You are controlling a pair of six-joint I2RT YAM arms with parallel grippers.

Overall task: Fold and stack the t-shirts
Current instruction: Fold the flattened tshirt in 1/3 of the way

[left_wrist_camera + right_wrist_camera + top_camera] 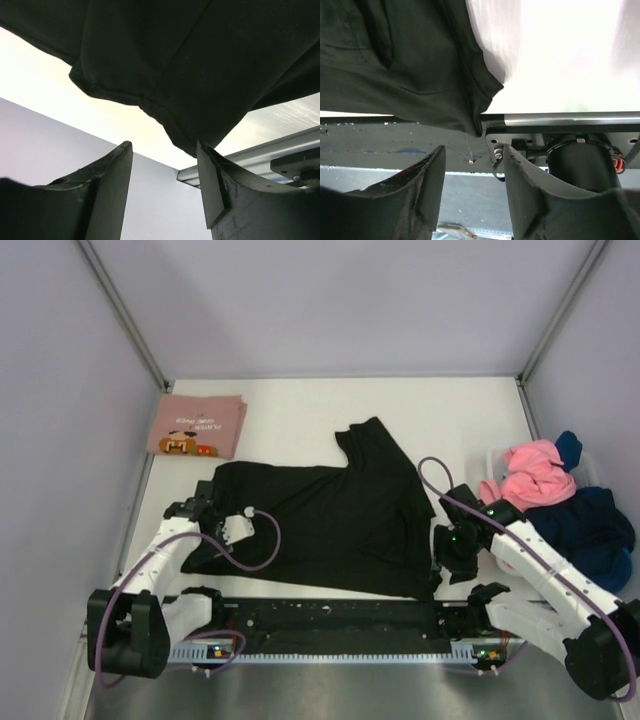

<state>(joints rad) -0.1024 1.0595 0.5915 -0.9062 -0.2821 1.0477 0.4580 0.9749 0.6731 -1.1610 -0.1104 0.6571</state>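
A black t-shirt (pixel 330 515) lies spread on the white table, one sleeve pointing to the back. My left gripper (pixel 205 508) is open at the shirt's left edge. In the left wrist view (pixel 165 150) a hem corner of the black shirt (pixel 190 75) lies on the table just beyond the open jaws, below the fingertips. My right gripper (pixel 438 575) is open at the shirt's near right corner. In the right wrist view (pixel 474 152) that corner (pixel 475 120) lies just beyond the jaws, not between them. A folded pink t-shirt with a cartoon print (pixel 197 426) lies at the back left.
A clear bin (pixel 497 462) at the right holds a heap of shirts: pink (pixel 535 475), navy (pixel 580 520) and blue (pixel 608 565). Grey walls close in the left, back and right. A black rail (pixel 340 620) runs along the near edge between the arm bases.
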